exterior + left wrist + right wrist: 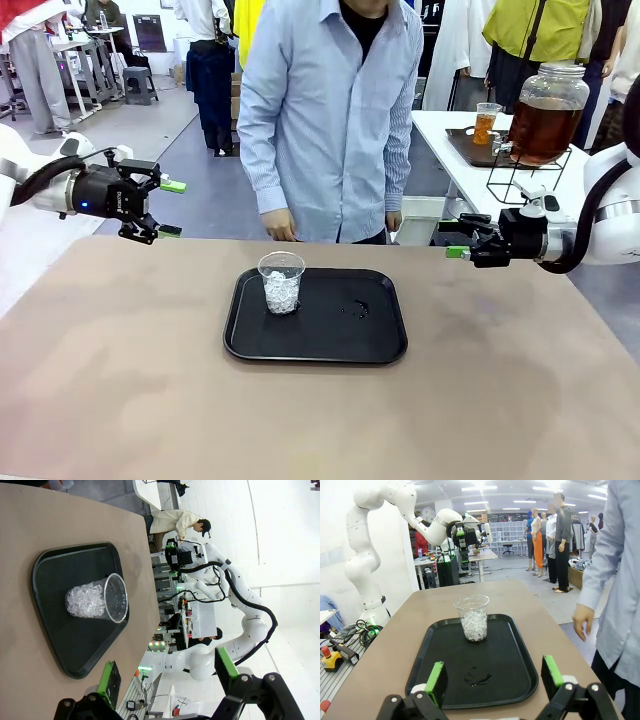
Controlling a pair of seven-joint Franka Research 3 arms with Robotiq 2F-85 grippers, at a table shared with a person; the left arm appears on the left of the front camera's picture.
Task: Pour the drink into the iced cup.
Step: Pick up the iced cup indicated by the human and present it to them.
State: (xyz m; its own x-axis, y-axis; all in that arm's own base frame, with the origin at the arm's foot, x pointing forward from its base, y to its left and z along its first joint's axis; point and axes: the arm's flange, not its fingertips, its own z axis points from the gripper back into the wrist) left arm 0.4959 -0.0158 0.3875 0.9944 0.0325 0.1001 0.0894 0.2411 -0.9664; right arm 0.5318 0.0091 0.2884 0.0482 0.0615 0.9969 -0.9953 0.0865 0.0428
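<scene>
The left gripper (170, 208) hangs at ten o'clock from the tray (315, 355), its fingers spread wide and holding nothing. The cup (281, 282) is clear plastic and about half full of ice. It stands upright at the tray's nine o'clock side. At two o'clock from the tray, the right gripper (452, 240) is likewise spread wide and empty. Beyond it, at one o'clock, the drink (540, 128), amber and see-through, sits in a big glass jar (562, 84) on a white side table (450, 135).

The iced cup (473, 618) stands upright at frame centre on the black tray (445, 680). The right gripper (494, 674) rises from the bottom edge, its 2 fingers spread apart. A person's hand (582, 621) hangs at right.
</scene>
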